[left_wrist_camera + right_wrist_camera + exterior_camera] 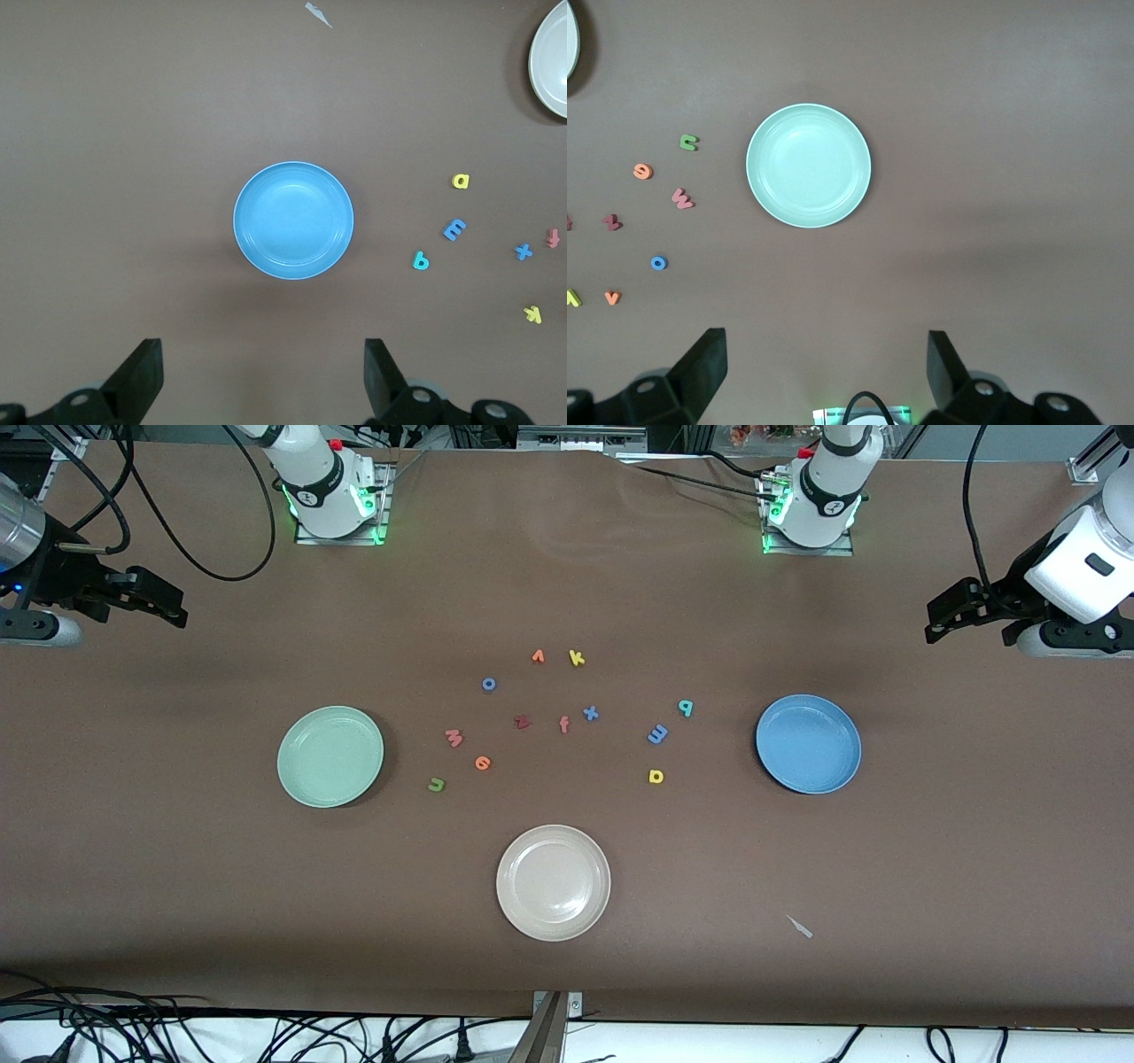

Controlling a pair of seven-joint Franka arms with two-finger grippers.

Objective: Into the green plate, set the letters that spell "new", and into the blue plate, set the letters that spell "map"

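Observation:
The green plate lies toward the right arm's end, with the olive n, orange e and salmon w on the table beside it. The blue plate lies toward the left arm's end, beside the blue m, teal p and yellow a. Both plates hold nothing. My right gripper hangs open high over its table end. My left gripper hangs open over the other end.
A cream plate sits nearest the front camera. Loose letters lie mid-table: orange wedge, yellow k, blue o, blue x, salmon f, a dark red one. A paper scrap lies near the front edge.

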